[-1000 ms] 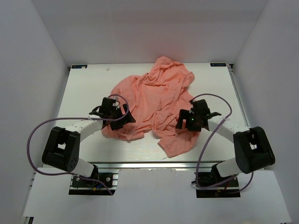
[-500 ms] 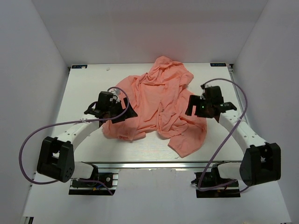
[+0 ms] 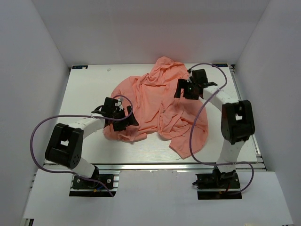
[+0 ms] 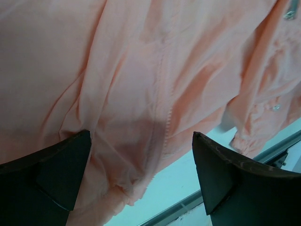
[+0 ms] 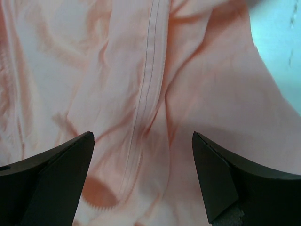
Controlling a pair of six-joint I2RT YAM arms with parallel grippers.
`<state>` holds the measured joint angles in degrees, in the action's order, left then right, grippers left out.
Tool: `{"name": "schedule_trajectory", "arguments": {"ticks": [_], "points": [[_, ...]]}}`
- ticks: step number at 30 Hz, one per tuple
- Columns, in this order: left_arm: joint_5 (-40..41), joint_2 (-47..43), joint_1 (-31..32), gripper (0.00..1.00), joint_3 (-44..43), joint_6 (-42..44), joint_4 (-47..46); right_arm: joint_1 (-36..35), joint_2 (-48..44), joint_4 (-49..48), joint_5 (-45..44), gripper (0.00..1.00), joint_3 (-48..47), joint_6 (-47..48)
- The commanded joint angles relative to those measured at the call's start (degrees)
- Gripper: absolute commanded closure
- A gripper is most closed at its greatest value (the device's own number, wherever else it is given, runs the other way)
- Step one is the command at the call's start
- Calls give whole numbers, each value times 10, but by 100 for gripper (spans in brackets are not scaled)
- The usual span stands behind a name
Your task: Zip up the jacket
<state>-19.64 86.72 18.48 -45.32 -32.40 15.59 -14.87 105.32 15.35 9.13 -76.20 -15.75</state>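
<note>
My left fingers (image 3: 125, 121) are spread apart, clamping nothing, over the left hem of the jacket (image 3: 155, 106). My right fingers (image 3: 182, 90), equally apart, hover above its zipper seam (image 5: 146, 94). The jacket lies crumpled mid-bench (image 3: 89, 84), reaching from the far edge almost to the near edge.

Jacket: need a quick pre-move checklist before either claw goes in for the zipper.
1. Check left claw is open and empty: ok.
2. Check right claw is open and empty: ok.
3. Check zipper teeth are in view below the left claw: ok, the line runs between its fingers.
4. Check zipper strip is in view below the right claw: ok.
5. Check jacket is spread flat: not ok, it is bunched and wrinkled.
6. Check slider is found: cannot tell; a small metal piece at the top right of the left wrist view may be it.
</note>
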Motion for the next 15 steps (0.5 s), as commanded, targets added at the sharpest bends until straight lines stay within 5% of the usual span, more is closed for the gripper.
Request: {"name": "schedule_trajectory", "arguments": {"ticks": [1, 10, 13, 14, 15], "points": [[-23, -7, 2, 2, 13, 4, -16, -4, 48, -25, 5, 11, -70, 15], [-7, -5, 3, 2, 33, -2, 10, -17, 155, -35, 45, 25, -164, 12], [-1, -12, 3, 2, 48, -6, 22, -30, 161, -21, 58, 55, -182, 15], [1, -15, 4, 2, 52, -6, 25, -37, 153, -22, 57, 76, -178, 12], [3, -16, 4, 2, 54, -8, 31, -40, 147, -23, 52, 81, -174, 11]]}}
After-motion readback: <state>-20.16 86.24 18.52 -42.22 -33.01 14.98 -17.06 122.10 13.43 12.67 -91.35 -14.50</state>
